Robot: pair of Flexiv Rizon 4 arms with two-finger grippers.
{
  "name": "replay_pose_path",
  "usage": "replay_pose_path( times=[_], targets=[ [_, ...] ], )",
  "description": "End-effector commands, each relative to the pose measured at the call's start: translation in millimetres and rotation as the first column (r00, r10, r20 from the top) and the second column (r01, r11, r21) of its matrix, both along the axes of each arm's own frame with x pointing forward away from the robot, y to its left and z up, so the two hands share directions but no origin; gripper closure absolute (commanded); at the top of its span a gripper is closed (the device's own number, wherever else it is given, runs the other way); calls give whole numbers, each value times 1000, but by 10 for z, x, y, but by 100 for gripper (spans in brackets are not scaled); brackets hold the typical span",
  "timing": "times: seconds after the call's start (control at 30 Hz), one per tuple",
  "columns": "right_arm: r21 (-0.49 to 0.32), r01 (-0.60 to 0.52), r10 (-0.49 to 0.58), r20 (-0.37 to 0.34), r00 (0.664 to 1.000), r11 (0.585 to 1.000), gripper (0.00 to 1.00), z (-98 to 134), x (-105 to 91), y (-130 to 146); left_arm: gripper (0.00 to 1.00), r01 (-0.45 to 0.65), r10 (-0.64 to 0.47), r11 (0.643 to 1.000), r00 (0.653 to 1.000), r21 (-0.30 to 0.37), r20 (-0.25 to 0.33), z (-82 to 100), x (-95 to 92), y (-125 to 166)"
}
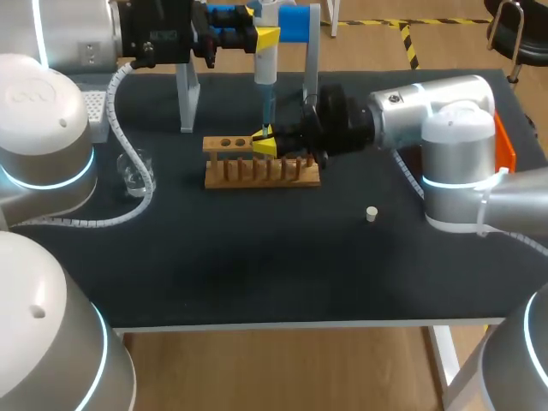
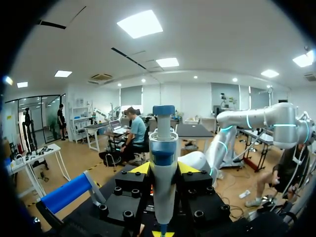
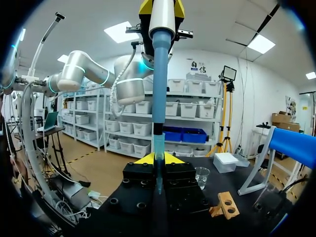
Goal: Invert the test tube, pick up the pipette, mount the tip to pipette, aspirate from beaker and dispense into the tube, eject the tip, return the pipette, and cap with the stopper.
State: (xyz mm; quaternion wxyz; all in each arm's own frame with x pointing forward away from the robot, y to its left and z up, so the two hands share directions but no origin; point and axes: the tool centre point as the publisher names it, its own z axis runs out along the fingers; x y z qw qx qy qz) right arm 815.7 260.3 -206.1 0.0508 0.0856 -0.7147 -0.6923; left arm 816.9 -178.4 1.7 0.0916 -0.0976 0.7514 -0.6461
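My left gripper [image 1: 266, 37] is shut on the white and blue pipette [image 1: 265, 64] and holds it upright above the wooden rack [image 1: 261, 174]. In the left wrist view the pipette [image 2: 163, 163] stands between the yellow fingertips [image 2: 142, 168]. Its clear tip [image 1: 267, 116] points down into my right gripper [image 1: 263, 141], which is shut on the thin test tube [image 3: 158, 180] above the rack's middle. From the right wrist, the pipette's blue shaft [image 3: 159, 84] comes straight down to the gripper [image 3: 158, 159]. The beaker [image 1: 135, 171] stands to the left; the white stopper [image 1: 372, 214] lies to the right.
A stand with a blue top bar [image 1: 295, 24] is behind the rack. A white tip box [image 1: 96, 111] sits at the back left, an orange object [image 1: 505, 150] at the right edge. The beaker [image 3: 201, 177] and rack [image 3: 224, 205] lie ahead of the right gripper.
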Motion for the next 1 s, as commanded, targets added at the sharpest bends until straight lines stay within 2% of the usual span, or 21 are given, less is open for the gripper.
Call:
replay_pose_path(
  times=[0.03,1.0],
  targets=[
    [-1,4,-4,-1,1000,1000,100,21,-3,-15,100,2,-2,1000,1000,3,-3,-11,-5,14],
    [-15,19,-19,0,1000,1000,100,16,82,-72,100,2,-2,1000,1000,3,-3,-11,-5,14]
  ],
)
